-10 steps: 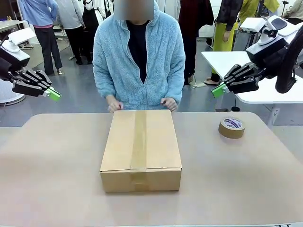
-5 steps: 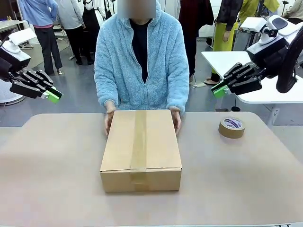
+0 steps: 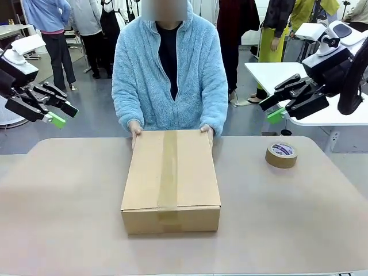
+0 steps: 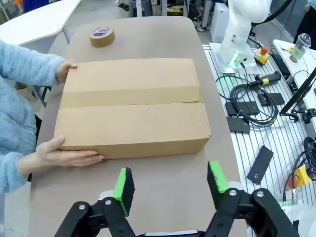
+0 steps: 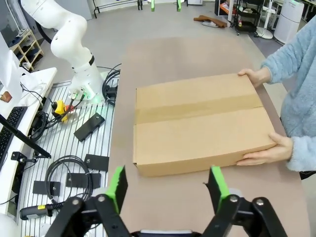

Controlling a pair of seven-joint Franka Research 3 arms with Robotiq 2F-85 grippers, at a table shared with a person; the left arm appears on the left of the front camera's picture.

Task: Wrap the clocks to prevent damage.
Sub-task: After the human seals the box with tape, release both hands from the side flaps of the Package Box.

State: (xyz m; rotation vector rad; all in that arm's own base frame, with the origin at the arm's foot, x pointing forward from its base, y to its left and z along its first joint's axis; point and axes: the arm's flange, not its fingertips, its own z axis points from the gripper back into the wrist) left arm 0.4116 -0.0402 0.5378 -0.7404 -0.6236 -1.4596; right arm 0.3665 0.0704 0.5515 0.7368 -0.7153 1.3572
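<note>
Brown corrugated cardboard dominates the front view: a long rectangular sealed box (image 3: 171, 180) with a strip of tape down its lid lies at the middle of the tan table (image 3: 63, 218), its long axis running from the robot's side toward the person, whose two hands (image 3: 135, 130) hold its far corners. No bubble-wrapped bundle of clocks can be seen anywhere; whether it sits inside the box cannot be told. A brown roll of packing tape (image 3: 281, 154) lies flat on the table's right part, well apart from the box. The left gripper (image 3: 60, 114) hangs in the air off the table's left edge with its fingers spread apart and nothing between them; the right gripper (image 3: 275, 109) hovers likewise beyond the far right corner, also parted and empty. From the left wrist, the left gripper (image 4: 170, 182) looks down on the box's long side, the box (image 4: 133, 106) lying ahead across the gap between its green pads (image 4: 123, 185). From the right wrist, the right gripper (image 5: 167, 186) faces the opposite long side of the box (image 5: 200, 123), jaws wide. Both arms seem about equally near, and the person's hands are nearer than either.
</note>
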